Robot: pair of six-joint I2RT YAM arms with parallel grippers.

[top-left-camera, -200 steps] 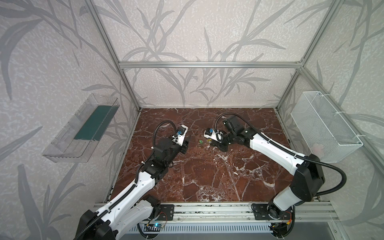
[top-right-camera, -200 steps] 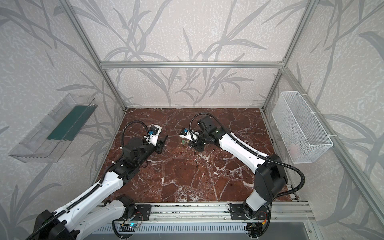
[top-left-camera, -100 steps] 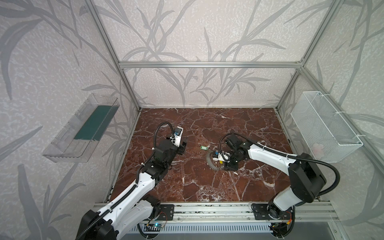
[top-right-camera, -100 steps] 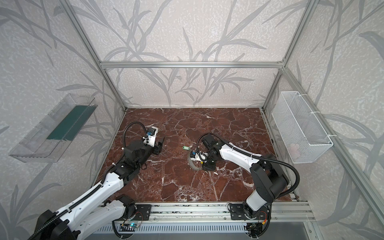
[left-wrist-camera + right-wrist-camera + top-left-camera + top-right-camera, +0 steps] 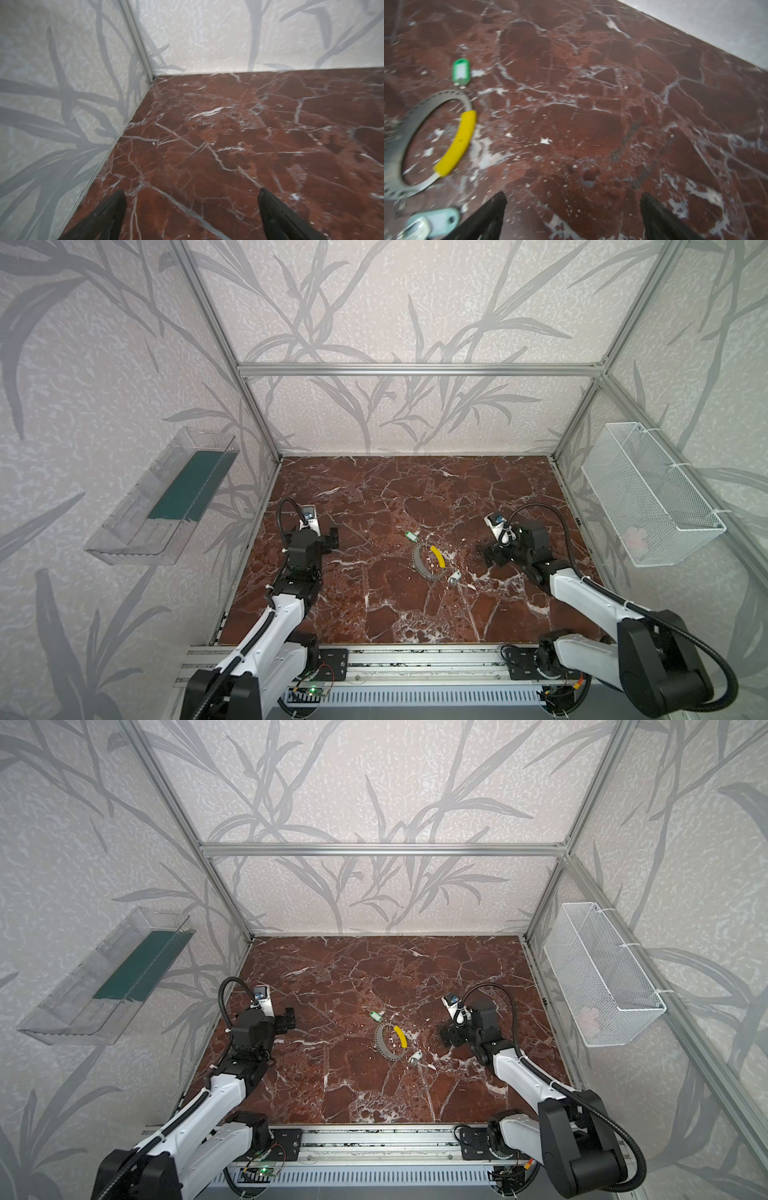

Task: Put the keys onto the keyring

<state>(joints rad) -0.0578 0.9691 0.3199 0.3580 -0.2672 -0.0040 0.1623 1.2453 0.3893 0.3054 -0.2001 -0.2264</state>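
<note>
The keyring (image 5: pixel 417 562) (image 5: pixel 381 1042), a grey perforated hoop with a yellow segment (image 5: pixel 437 556), lies flat on the marble floor mid-table. A green key (image 5: pixel 410 536) (image 5: pixel 376 1016) lies just behind it. A whitish key (image 5: pixel 454 577) (image 5: pixel 415 1057) lies at its front right end. Whether either key hangs on the hoop I cannot tell. The right wrist view shows the keyring (image 5: pixel 396 149), the green key (image 5: pixel 460 70) and the whitish key (image 5: pixel 436 220). My right gripper (image 5: pixel 492 558) (image 5: pixel 573 193) is open and empty, right of the hoop. My left gripper (image 5: pixel 331 538) (image 5: pixel 192 190) is open and empty, far left.
A white wire basket (image 5: pixel 648 497) hangs on the right wall and a clear plastic bin (image 5: pixel 166 497) on the left wall. The left gripper is close to the left wall (image 5: pixel 62 124). An aluminium rail (image 5: pixel 395 668) runs along the front edge.
The right gripper carried the keyring forward, set it down mid-table, opened and drew back to the right. The left gripper opened and pulled back to the left.
</note>
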